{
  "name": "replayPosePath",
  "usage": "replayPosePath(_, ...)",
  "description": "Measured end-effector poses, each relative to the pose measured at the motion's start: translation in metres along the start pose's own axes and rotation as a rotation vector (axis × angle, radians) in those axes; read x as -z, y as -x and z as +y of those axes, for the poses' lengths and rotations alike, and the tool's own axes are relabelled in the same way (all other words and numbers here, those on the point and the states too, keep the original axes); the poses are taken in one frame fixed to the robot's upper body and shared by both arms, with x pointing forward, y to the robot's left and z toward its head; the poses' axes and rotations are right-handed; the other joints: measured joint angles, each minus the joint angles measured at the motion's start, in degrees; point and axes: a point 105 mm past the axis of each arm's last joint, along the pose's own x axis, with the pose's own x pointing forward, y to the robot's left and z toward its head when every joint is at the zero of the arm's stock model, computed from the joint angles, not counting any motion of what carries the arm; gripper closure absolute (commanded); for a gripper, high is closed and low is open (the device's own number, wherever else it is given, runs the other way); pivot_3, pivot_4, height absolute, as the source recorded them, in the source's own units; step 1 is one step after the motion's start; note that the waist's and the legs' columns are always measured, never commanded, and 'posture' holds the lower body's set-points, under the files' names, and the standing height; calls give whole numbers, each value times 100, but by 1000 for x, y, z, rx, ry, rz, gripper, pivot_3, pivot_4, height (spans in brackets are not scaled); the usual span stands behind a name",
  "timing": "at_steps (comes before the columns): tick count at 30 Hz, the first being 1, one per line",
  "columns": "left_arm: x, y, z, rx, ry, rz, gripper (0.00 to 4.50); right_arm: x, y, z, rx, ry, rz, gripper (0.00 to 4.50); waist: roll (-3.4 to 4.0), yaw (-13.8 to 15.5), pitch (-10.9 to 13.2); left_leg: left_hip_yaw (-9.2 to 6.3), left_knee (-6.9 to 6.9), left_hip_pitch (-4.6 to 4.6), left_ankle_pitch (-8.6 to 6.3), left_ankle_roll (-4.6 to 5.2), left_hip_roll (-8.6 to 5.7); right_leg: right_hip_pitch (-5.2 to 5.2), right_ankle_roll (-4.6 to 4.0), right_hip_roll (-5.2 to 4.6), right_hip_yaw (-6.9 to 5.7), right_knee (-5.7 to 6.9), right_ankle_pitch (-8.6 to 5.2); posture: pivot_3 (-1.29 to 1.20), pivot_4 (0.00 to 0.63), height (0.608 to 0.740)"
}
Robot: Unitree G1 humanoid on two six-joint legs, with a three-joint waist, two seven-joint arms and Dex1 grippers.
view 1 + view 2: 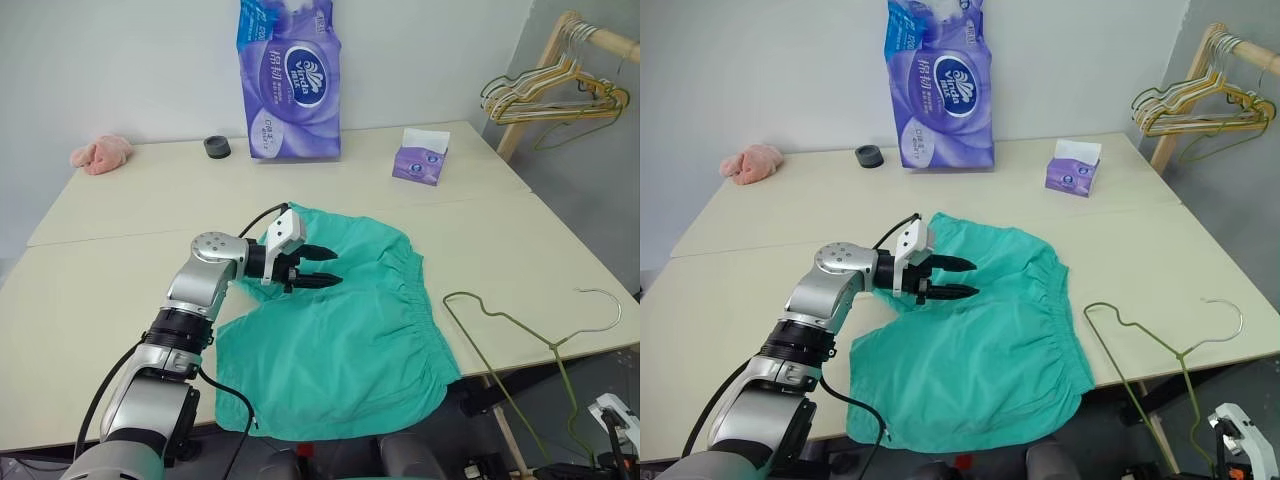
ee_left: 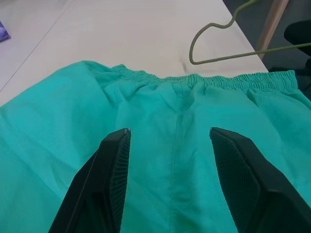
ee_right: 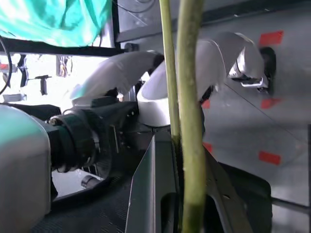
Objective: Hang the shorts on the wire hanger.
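With the thin olive-grey wire hanger (image 1: 520,335) clenched in the right gripper (image 3: 182,204), the flat teal-green fabric shorts (image 1: 345,330) lie ungrasped just below the spread fingers (image 2: 114,160) of the left gripper (image 1: 325,267), so a pinch of cloth is judged next.

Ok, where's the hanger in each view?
Left eye: hanger just right of the shorts.
Right eye: same spot.
Left wrist: its shoulder end beyond the shorts' waistband.
Right wrist: wire close up, shorts behind.
Shared landmark: the shorts.
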Motion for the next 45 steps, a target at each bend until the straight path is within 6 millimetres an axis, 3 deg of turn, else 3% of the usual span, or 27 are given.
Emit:
replayPosePath(12, 5, 1, 0, -18, 9, 3, 1767, 11, -13, 15, -88, 36, 97, 4500, -4, 17, 3, 0, -1, -1, -1, 0, 2, 0, 2, 1, 0, -7, -1, -280, 106, 740)
replayPosePath(24, 5, 2, 1, -29, -3, 4, 1767, -11, -13, 24, -151, 88, 68, 4500, -8, 39, 6, 0, -2, -2, -1, -1, 2, 0, 2, 1, 0, -10, -1, -274, 100, 740)
replayPosePath(34, 5, 3, 3, -54, -14, 2, 1767, -3, -38, 20, -186, -22, 109, 4500, -11, 146, 9, 4, -1, -2, -1, -1, 3, -2, 2, 1, 6, -10, 1, -235, 98, 740)
replayPosePath(43, 10, 3, 3, -70, -4, 5, 1767, -59, -55, 21, -236, 21, -5, 4500, -6, 214, 12, 9, -1, -2, 0, 0, 0, -3, -5, 0, 14, -11, 14, -229, 99, 740)
replayPosePath(45, 10, 4, 3, -72, -5, 5, 1767, -64, -58, 21, -241, 18, -2, 4500, -3, 245, 14, 4, -3, -3, 0, 0, 1, -4, -6, 2, 10, -11, 14, -218, 97, 740)
